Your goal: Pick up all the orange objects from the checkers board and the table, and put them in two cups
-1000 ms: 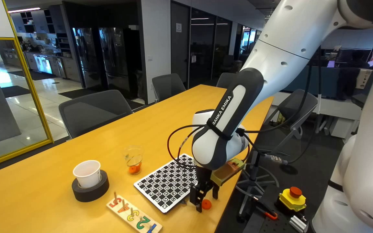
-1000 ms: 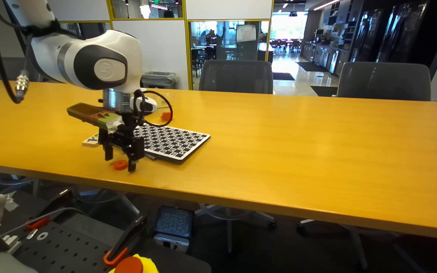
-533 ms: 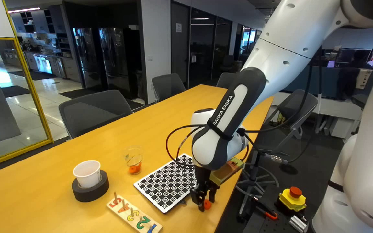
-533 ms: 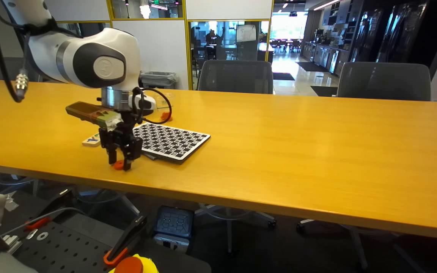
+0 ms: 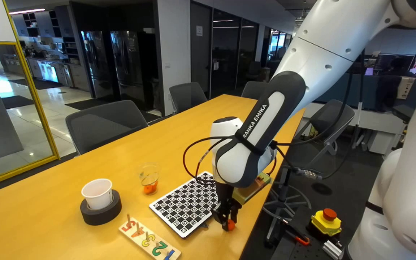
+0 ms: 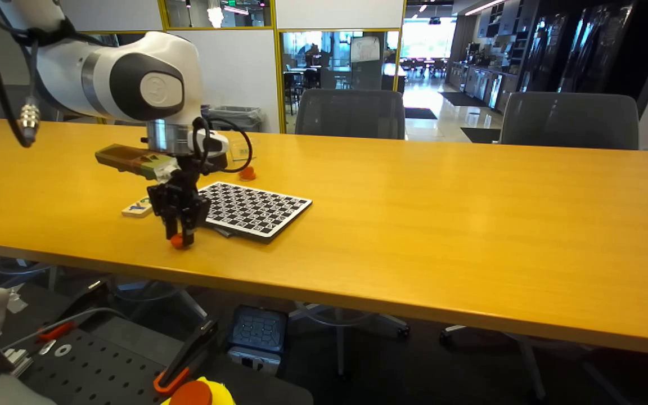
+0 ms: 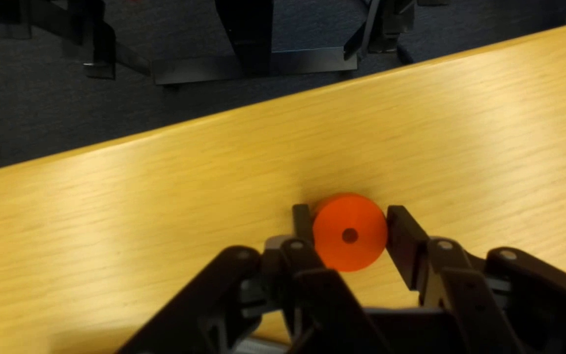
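In the wrist view, the pincer (image 7: 348, 213) has been narrowed onto an orange disc (image 7: 350, 224), with dark fingers (image 7: 405, 242) set against either side of its rim. A round, smooth-looking face with a small central hole is shown. The disc is held near the edge of the table (image 7: 165, 206), whose tan wood is streaked with fine grain.

In an exterior view, the disc, seen lying flat a second ago, is now tipped up and slightly higher; whether it is wholly off the table cannot be told. A grasp appears to have been gained, so only the transfer to a cup is judged to be left for this piece. Similar orange pieces (image 5: 148, 189) are contained in a clear tumbler (image 5: 149, 177), while a tapered white cup (image 5: 98, 198) is seated within a dark grey ring (image 5: 101, 218). The flat checkers board (image 5: 186, 204) is framed by a pale rim, and a wooden number strip (image 5: 149, 241) is studded with pegs.

In an exterior view, a mesh-backed chair (image 6: 349, 115) is set beyond the table, and the disc's outline, now rounder, is partly covered by a finger.
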Controlling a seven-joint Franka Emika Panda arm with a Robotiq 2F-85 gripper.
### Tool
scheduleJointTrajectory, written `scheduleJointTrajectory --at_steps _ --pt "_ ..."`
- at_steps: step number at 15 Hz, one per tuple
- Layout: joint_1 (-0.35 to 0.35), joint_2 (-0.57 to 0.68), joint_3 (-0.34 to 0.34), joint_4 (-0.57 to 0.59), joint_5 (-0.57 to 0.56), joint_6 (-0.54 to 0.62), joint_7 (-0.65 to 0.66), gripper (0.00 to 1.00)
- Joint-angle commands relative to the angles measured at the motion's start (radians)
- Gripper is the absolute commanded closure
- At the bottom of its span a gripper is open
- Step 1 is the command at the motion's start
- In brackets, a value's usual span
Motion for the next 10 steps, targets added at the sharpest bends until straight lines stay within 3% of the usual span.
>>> scheduleJointTrajectory --at_steps 1,5,10 --pt "0.005 -0.149 -0.004 -0.021 -0.091 -0.095 0.064 0.78" --pt "0.004 -0.286 0.016 0.017 -0.165 -0.231 0.047 0.79" --pt "0.009 -0.248 0.060 0.205 -0.248 -0.279 0.016 0.79"
